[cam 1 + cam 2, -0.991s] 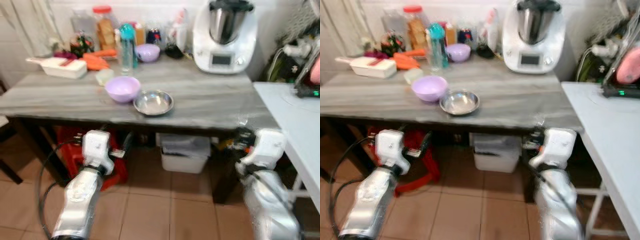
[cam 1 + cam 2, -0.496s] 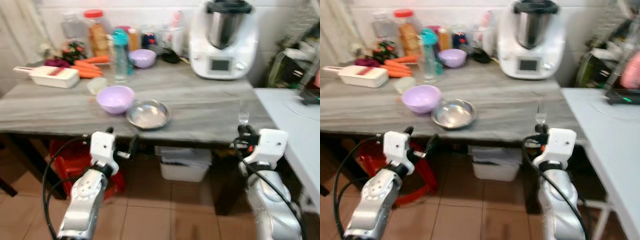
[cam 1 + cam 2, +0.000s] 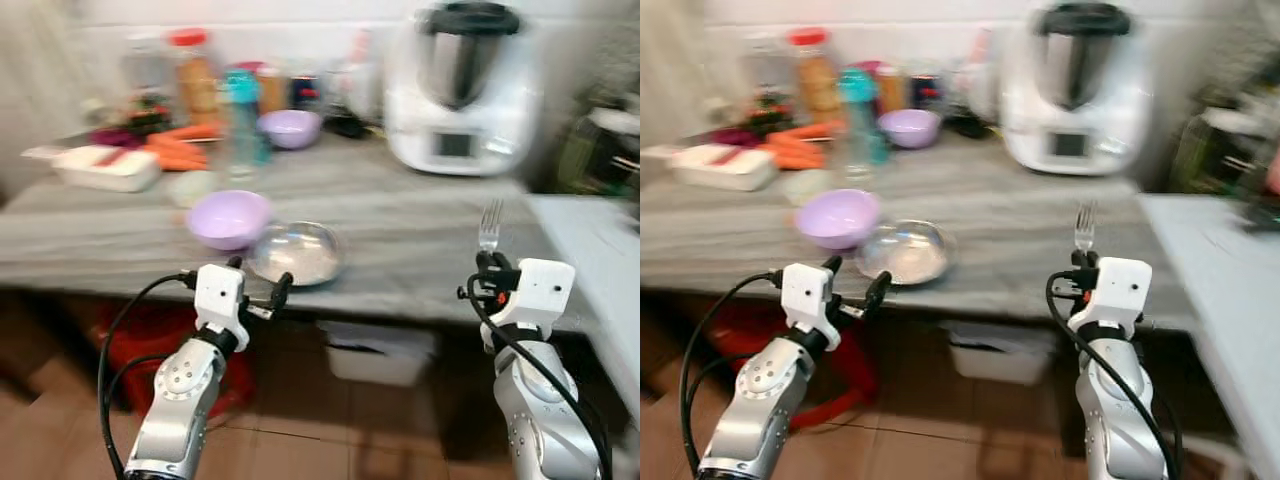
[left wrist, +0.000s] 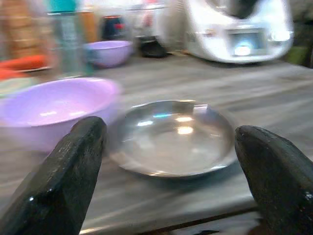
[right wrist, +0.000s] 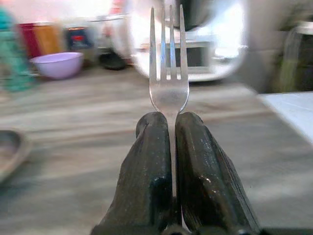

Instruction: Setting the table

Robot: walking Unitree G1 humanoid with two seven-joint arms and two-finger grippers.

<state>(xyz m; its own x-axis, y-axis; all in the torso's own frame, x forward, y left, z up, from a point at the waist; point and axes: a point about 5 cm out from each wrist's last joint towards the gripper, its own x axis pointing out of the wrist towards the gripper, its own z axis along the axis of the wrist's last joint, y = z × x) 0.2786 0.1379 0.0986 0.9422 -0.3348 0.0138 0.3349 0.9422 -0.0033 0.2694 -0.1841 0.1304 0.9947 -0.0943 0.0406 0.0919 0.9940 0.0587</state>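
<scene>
Head views
Desk [image 3: 420, 230]: grey wood-grain top, crowded along the back.
Steel plate [image 3: 296, 253]: shallow, shiny, near the front edge, just beside the lilac bowl [image 3: 229, 217].
Back row: white kitchen machine [image 3: 460, 90], small lilac bowl [image 3: 290, 127], teal bottle [image 3: 243, 115], carrots [image 3: 185, 150], white tray [image 3: 95, 168].
Left claw [image 3: 262, 297]: fingers spread, holding nothing, above the desk edge in front of the plate.
Right claw [image 3: 487, 272]: clamped on the fork [image 3: 489, 228], at the desk's front edge, well apart from the plate.

Left wrist view
Plate [image 4: 172, 137]: framed between the two parted fingers [image 4: 68, 176]; lilac bowl [image 4: 51, 110] beside it.

Right wrist view
Fork [image 5: 169, 73]: plain silver, four tines, upright, tines up; handle pinched between the closed fingers [image 5: 146, 181].

Judgement, step in hand: carrying the fork to its place beside the plate.
Doing it well: raise it clear of the desk edge, bring it alongside the plate without striking the rim, tilt it flat, then release low so it does not bounce.
</scene>
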